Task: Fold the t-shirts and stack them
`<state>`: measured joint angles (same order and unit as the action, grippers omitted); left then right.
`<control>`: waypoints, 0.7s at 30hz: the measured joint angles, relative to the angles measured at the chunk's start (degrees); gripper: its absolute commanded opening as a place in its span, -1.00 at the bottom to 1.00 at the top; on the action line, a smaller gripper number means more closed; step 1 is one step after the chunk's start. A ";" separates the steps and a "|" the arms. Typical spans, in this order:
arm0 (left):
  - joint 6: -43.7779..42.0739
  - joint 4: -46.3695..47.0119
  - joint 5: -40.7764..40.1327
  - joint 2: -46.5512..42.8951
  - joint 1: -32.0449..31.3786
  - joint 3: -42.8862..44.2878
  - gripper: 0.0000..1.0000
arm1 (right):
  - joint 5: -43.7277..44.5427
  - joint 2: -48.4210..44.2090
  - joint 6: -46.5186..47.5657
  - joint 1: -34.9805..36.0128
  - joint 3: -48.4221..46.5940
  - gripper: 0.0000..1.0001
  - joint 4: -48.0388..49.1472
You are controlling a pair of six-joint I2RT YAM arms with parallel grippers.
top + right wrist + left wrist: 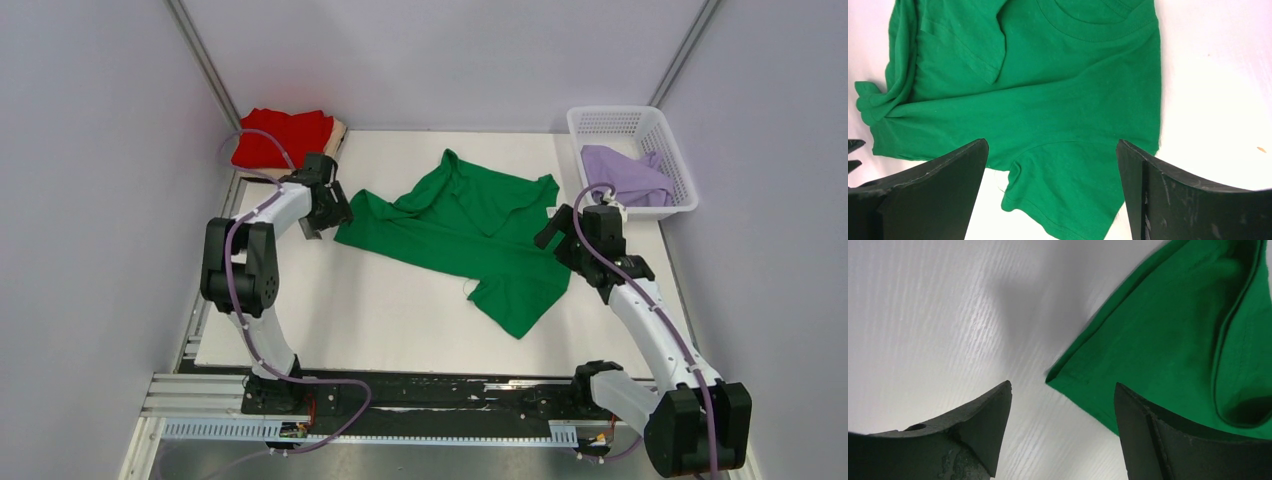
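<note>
The bright green t-shirt (470, 235) lies spread and rumpled on the white table, collar toward the right. My left gripper (322, 222) is open and empty just off the shirt's left corner; the left wrist view shows that corner (1168, 340) between the jaws, nearer the right finger. My right gripper (556, 236) is open and empty above the shirt's right side; the right wrist view shows a sleeve (1073, 190) between the jaws. A folded red shirt (282, 137) lies on a tan shirt (340, 131) at the back left. A lavender shirt (625, 177) lies in the basket.
The white lattice basket (620, 122) stands at the back right corner. The table's white top (380, 310) is bare in front of the green shirt. Grey walls close in on both sides. The arm bases sit on a rail at the near edge.
</note>
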<state>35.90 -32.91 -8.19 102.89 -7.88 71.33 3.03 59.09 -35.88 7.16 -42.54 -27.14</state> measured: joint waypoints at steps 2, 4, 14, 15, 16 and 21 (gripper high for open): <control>-0.07 -0.55 0.83 2.91 -0.02 2.84 0.54 | -0.07 -0.04 -0.02 0.00 0.55 1.00 0.00; -0.15 -0.79 1.51 4.98 -0.02 4.44 0.50 | -0.07 -0.04 0.00 0.00 1.07 1.00 -0.07; -0.31 -5.18 1.03 11.82 -1.42 10.93 0.22 | 0.61 -0.04 0.13 0.00 1.97 1.00 0.00; -0.39 -5.84 0.46 12.26 -1.86 11.61 0.20 | 0.87 -0.04 0.15 0.00 2.27 1.00 -0.04; -0.42 -6.38 0.09 12.66 -2.34 12.17 0.18 | 1.01 -0.04 0.17 0.00 2.47 1.00 -0.09; -0.35 -9.38 -1.66 13.60 -5.35 13.51 0.15 | 1.79 -0.04 0.22 0.00 2.97 1.00 -0.09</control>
<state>35.55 -42.28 -9.85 116.49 -13.23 84.84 4.82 59.05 -35.66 7.16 -39.57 -27.22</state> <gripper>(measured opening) 0.584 0.998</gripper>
